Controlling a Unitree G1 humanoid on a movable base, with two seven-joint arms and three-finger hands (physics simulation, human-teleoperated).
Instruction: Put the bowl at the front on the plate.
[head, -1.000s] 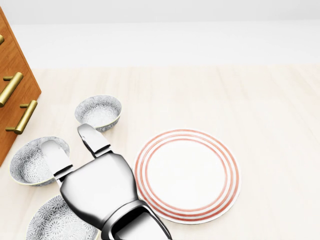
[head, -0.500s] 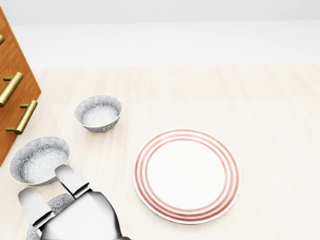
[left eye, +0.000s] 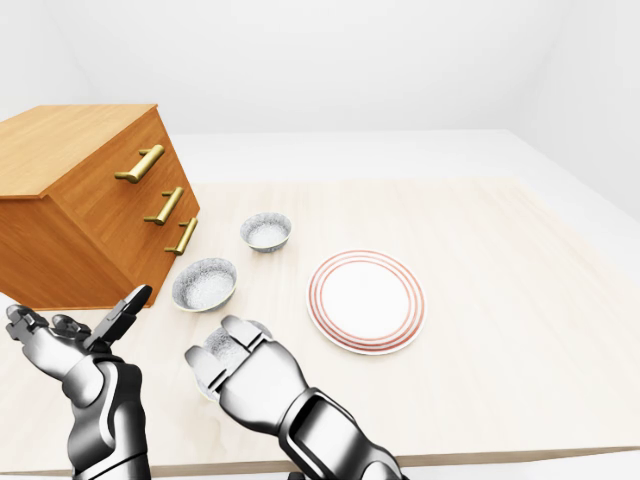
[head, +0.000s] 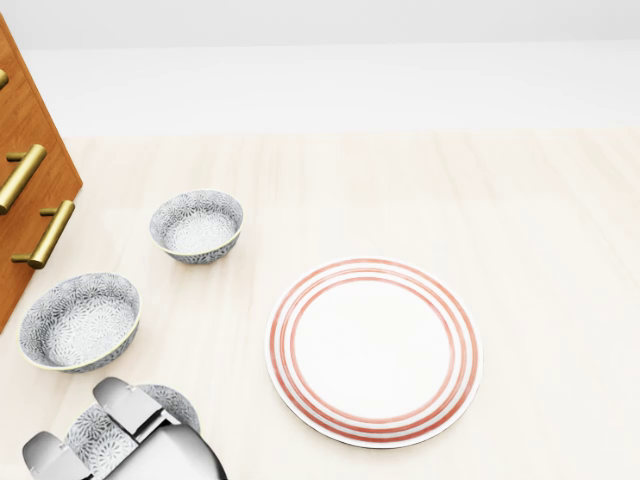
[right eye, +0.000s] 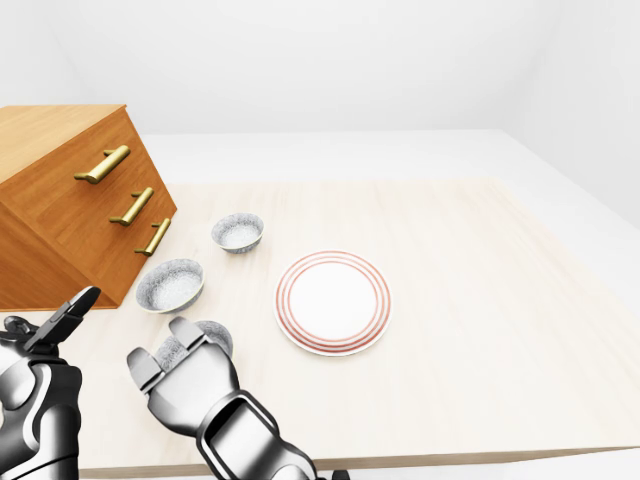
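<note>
Of three patterned grey bowls, the one lowest in the head view (head: 178, 405) sits on the table at the bottom left, mostly covered by my right hand (left eye: 222, 345). That hand's fingers (head: 118, 400) are bent over its rim, and I see no closed grip. The white plate with red rings (head: 375, 350) lies to the right of the bowl, apart from it. My left hand (left eye: 75, 318) hovers open at the left, beside the chest, holding nothing.
A second bowl (head: 78, 322) and a third bowl (head: 197, 226) stand above the covered bowl, the nearer one to the left and the farther one to the right. A wooden chest with brass handles (left eye: 80, 200) stands at the left. The table's near edge (left eye: 500, 458) runs along the bottom.
My right hand has drawn back down the head view, from over the middle bowl to over the lowest bowl, and its fingers have bent. Bowls and plate have not moved.
</note>
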